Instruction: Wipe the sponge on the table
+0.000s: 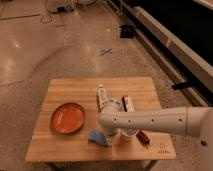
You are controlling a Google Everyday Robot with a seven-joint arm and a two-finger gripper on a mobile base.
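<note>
The blue sponge (pixel 97 137) lies on the light-wood table (pixel 65 87) near its front edge, just right of the orange plate. My white arm reaches in from the right across the table. Its gripper (pixel 108 133) points down at the sponge's right edge, touching or almost touching it. The arm's bulky end hides the gripper's tip and part of the sponge.
An orange plate (pixel 67 118) sits at the left. A white tube (pixel 101 95) and a red-and-white packet (pixel 128 103) lie behind the arm. A white cup (pixel 128 134) and a small reddish-brown item (pixel 143 138) sit right of the gripper. A dark logo (pixel 162 148) marks the front right corner.
</note>
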